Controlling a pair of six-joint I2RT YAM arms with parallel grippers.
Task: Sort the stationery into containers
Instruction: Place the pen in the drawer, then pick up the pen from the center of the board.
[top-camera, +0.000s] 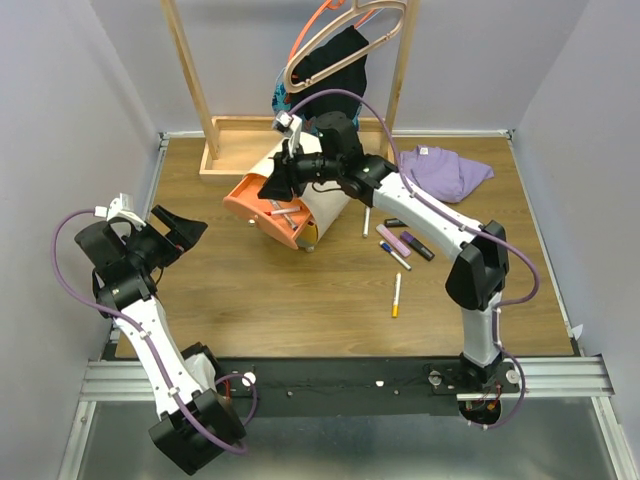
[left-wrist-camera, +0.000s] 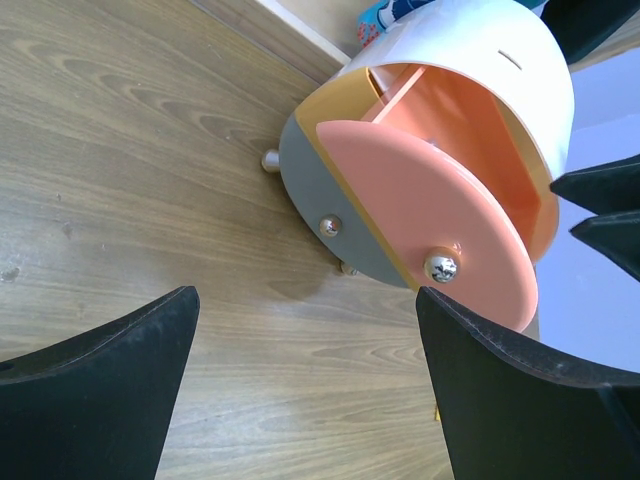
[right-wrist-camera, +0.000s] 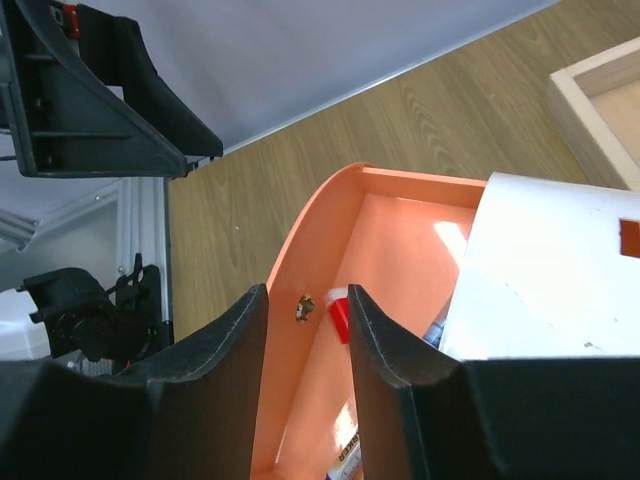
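The cream chest lies tilted near the table's far middle, its orange drawer pulled out. My right gripper hovers over that drawer, jaws a little apart with nothing between them. In the right wrist view a red-capped marker lies inside the orange drawer, below my gripper. Loose on the table lie a white pen, a pink marker, a purple marker, a blue pen and an orange-tipped pen. My left gripper is wide open and empty, left of the chest.
A purple cloth lies at the far right. A wooden rack base with uprights and hangers stands behind the chest. The left wrist view shows the chest's lower grey-fronted drawer shut, with metal knobs.
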